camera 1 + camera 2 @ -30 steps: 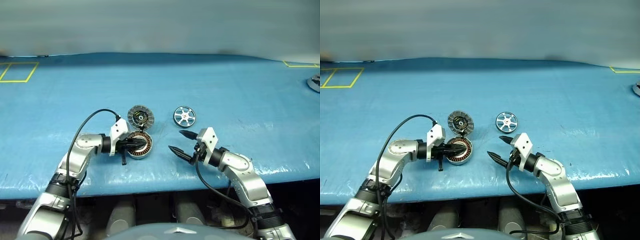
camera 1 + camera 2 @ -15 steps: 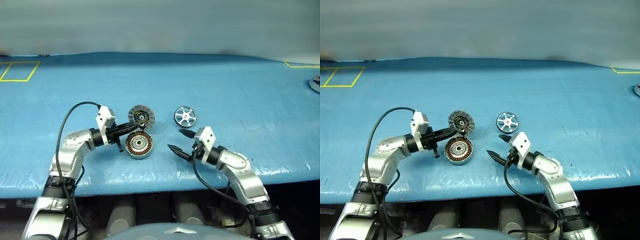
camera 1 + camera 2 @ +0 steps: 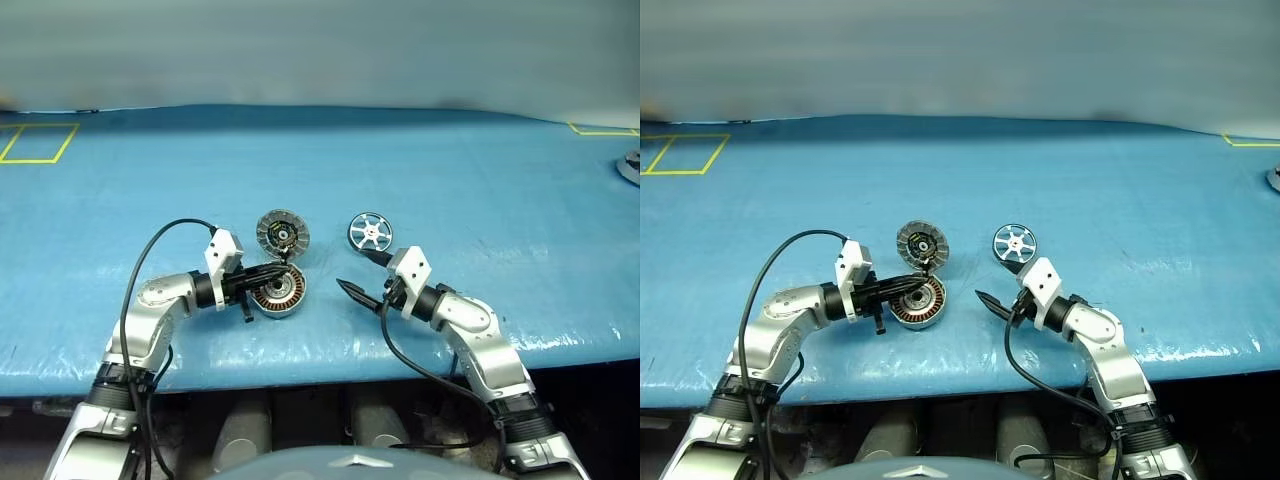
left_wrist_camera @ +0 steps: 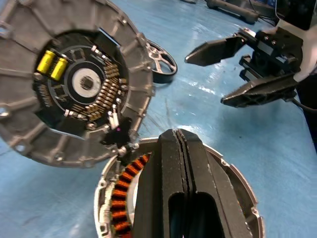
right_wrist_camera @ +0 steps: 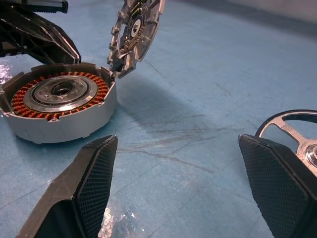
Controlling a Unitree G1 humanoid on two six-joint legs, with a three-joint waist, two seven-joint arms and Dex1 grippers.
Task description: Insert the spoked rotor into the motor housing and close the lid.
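Silver spoked rotor (image 3: 369, 232), a small shiny wheel with a central hub and dark rim, lies flat on the blue table cover (image 3: 450, 170), well apart from the motor housing (image 3: 279, 290) and to its right. That housing is a short round grey metal cup with a ring of copper-brown windings around a silver centre, open at the top and sitting near the table's front edge. Hinged to its far edge, the round grey lid (image 3: 282, 232) stands tilted up and open, its inner face showing radial ribs, a dark hub and small yellow parts in the left wrist view.

Over the far-left part of the housing hangs the left gripper (image 3: 272, 271), its two black fingers pressed together with nothing between them, pointing across the windings toward the lid's hinge; whether the tips touch the housing I cannot tell. On the right, the right gripper (image 3: 361, 273) has its black fingers spread wide and empty: one fingertip lies just beside the rotor's near rim, the other points toward the housing. Yellow tape lines (image 3: 40, 143) mark the cover's far left corner.
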